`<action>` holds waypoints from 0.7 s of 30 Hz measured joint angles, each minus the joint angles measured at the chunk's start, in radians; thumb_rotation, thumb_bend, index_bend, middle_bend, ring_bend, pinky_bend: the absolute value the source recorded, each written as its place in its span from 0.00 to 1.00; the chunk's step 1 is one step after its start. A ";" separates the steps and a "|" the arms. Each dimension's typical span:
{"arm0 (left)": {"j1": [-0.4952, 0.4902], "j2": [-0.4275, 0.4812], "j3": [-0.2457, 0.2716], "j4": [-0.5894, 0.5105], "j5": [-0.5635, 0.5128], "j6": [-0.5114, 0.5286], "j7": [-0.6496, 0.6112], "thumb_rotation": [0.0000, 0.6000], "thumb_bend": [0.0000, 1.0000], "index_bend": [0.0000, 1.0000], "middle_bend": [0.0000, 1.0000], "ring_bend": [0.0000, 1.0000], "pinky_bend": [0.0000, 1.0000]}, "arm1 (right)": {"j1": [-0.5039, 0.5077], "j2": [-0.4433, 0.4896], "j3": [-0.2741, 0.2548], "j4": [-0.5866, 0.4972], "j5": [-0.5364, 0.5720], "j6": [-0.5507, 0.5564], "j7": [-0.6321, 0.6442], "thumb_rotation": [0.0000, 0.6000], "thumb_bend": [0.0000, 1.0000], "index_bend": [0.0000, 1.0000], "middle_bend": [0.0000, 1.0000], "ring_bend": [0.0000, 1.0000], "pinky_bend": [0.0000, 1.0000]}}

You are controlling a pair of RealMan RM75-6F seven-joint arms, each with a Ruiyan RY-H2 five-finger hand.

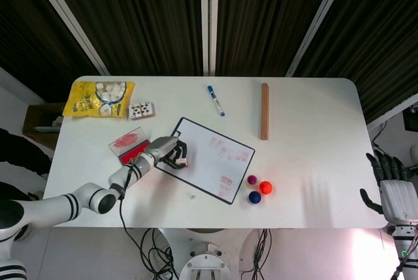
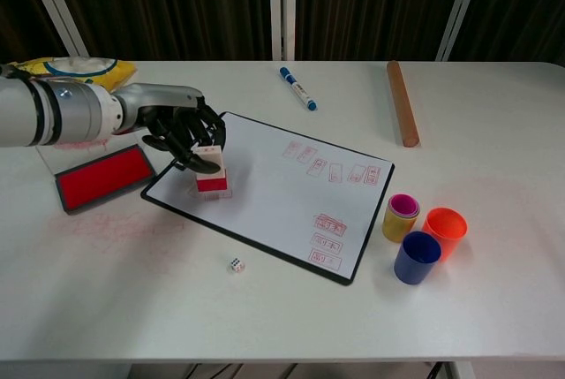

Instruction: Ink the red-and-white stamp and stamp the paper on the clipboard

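Note:
My left hand [image 2: 181, 136] grips the red-and-white stamp [image 2: 212, 174] from above, over the left corner of the white paper on the clipboard [image 2: 274, 193]. The stamp's red base seems just above the sheet; contact is unclear. In the head view the same left hand [image 1: 170, 153] sits at the left edge of the clipboard [image 1: 209, 162]. The paper carries several red stamp marks [image 2: 328, 239]. The red ink pad [image 2: 101, 176] lies open just left of the board. My right hand [image 1: 392, 188] hangs off the table's right edge with fingers apart, holding nothing.
Purple [image 2: 403, 216], orange [image 2: 444, 231] and blue [image 2: 418, 257] cups stand right of the clipboard. A small die [image 2: 236, 264] lies in front of it. A blue marker [image 2: 297, 87], a wooden rod [image 2: 401, 114], a yellow snack bag [image 1: 98, 99] and playing cards [image 1: 142, 110] lie further back.

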 measured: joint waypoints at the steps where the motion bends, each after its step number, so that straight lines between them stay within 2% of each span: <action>1: 0.004 0.024 0.000 -0.030 0.001 0.005 0.003 1.00 0.41 0.72 0.72 0.92 0.99 | 0.001 -0.002 -0.001 0.001 -0.001 -0.002 0.001 1.00 0.26 0.00 0.00 0.00 0.00; 6: 0.046 0.131 0.024 -0.150 0.007 0.048 0.026 1.00 0.41 0.72 0.72 0.92 0.99 | 0.007 -0.011 -0.006 0.003 -0.008 -0.011 -0.001 1.00 0.26 0.00 0.00 0.00 0.00; 10: 0.119 0.195 0.074 -0.214 0.031 0.114 0.033 1.00 0.41 0.72 0.72 0.92 0.99 | 0.010 -0.017 -0.010 0.004 -0.011 -0.018 -0.007 1.00 0.26 0.00 0.00 0.00 0.00; 17: 0.230 0.214 0.165 -0.227 0.138 0.213 0.002 1.00 0.41 0.72 0.72 0.92 0.99 | 0.011 -0.021 -0.012 -0.004 -0.015 -0.016 -0.025 1.00 0.26 0.00 0.00 0.00 0.00; 21: 0.258 0.201 0.194 -0.187 0.182 0.228 -0.045 1.00 0.41 0.72 0.72 0.92 0.99 | 0.011 -0.019 -0.015 -0.011 -0.019 -0.013 -0.036 1.00 0.26 0.00 0.00 0.00 0.00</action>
